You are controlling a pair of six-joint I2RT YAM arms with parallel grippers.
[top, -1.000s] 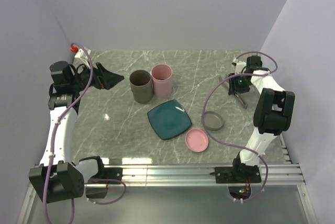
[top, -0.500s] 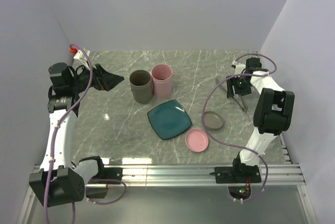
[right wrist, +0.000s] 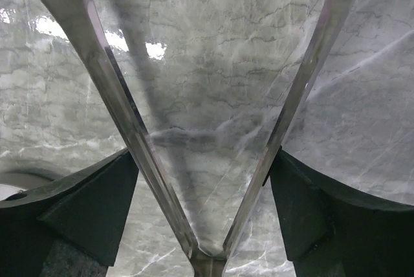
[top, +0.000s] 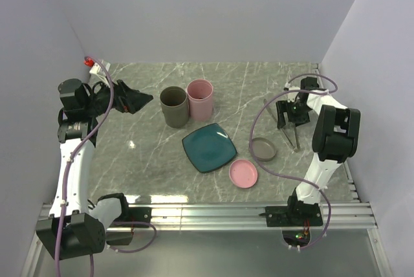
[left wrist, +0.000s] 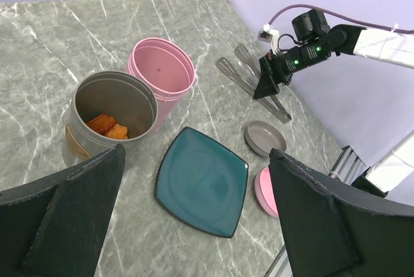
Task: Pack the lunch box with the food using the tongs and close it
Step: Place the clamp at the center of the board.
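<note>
The silver tongs [right wrist: 113, 89] lie in a wide V between the fingers of my right gripper [right wrist: 204, 160], each thin arm resting against a finger's inner edge. From above, the right gripper [top: 286, 114] is at the table's right side and the tongs [top: 294, 133] stick out toward me. The lunch box is a grey tub [top: 174, 105] and a pink tub [top: 200, 99] side by side. Orange and red-brown food [left wrist: 107, 125] lies in the grey tub [left wrist: 115, 105]. My left gripper [left wrist: 197, 154] hangs open and empty, high at the left.
An empty teal square plate [top: 208, 147] sits mid-table. A grey lid [top: 263, 149] and a pink lid [top: 243, 173] lie to its right, near the front. A metal rail [top: 259, 212] runs along the near edge, with walls on three sides.
The right gripper's jaws have widened and the tongs' arms have spread with them. The right wrist has turned and shifted slightly toward the near edge. The left arm has hardly moved.
</note>
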